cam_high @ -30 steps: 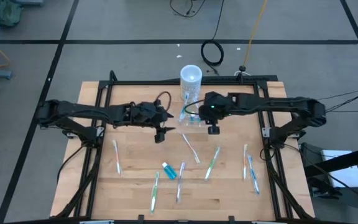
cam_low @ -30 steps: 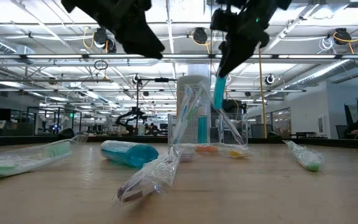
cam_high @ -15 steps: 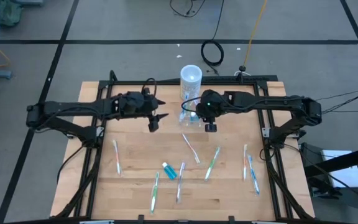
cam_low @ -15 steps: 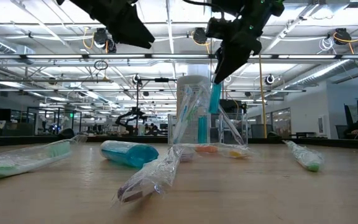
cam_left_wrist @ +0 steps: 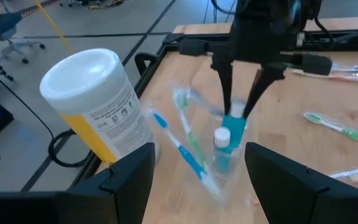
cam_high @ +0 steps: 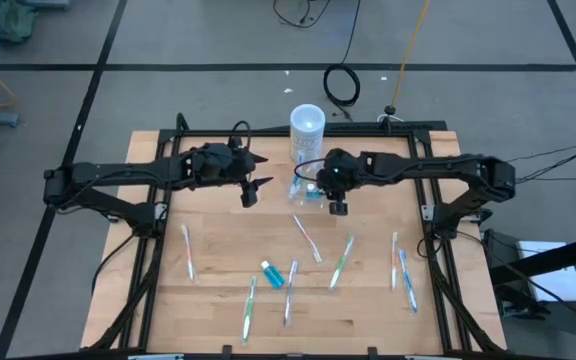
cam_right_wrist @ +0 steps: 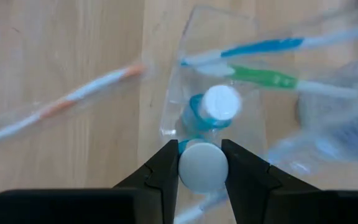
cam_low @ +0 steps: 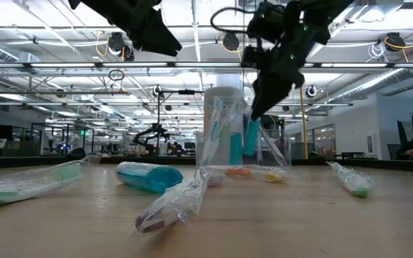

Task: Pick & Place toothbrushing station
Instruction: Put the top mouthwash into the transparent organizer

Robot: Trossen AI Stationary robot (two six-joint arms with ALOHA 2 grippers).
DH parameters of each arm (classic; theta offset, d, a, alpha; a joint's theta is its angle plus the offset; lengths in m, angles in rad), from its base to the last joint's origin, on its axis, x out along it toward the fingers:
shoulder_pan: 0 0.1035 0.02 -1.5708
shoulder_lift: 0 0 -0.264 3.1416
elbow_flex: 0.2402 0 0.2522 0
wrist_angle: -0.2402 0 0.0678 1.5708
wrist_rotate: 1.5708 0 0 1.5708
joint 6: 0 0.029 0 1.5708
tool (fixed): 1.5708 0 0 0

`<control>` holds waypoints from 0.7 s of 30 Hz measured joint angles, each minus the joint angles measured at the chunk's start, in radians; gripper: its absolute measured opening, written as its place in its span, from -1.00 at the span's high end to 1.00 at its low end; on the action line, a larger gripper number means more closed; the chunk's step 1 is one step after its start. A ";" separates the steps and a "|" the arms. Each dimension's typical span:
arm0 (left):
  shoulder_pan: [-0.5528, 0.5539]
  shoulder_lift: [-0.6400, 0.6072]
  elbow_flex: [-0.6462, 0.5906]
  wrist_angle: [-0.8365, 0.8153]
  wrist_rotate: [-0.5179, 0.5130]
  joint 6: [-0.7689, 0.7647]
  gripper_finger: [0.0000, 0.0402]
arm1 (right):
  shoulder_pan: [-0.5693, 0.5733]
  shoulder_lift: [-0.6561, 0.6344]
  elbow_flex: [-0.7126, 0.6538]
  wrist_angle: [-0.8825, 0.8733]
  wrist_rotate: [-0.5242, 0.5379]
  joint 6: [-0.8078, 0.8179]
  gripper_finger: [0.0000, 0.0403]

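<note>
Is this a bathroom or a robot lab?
Probably a robot lab. The wooden table sits inside a black frame, cables lie on the floor, and desks and ceiling lights fill the big room behind it.

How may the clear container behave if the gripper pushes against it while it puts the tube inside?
The clear container looks thin-walled and light, so a nudge from the right gripper would probably slide or tip it. The toothbrushes lean over its rim, which may make it tip more easily. The small tube seems rigid.

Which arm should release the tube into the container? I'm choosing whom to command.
Right. Its gripper is shut on a tube, directly over the container. The left gripper hovers open beside it.
</note>
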 joint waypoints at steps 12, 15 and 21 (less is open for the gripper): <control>0.000 0.000 0.000 -0.020 0.002 -0.032 -0.27 | -0.001 -0.002 -0.169 0.264 0.000 -0.017 0.32; 0.000 0.000 0.000 -0.028 0.001 -0.042 -0.27 | -0.001 -0.001 -0.171 0.290 0.001 -0.007 0.24; 0.000 0.000 0.000 -0.042 0.003 -0.062 -0.27 | 0.021 -0.046 -0.172 0.314 0.152 -0.008 0.14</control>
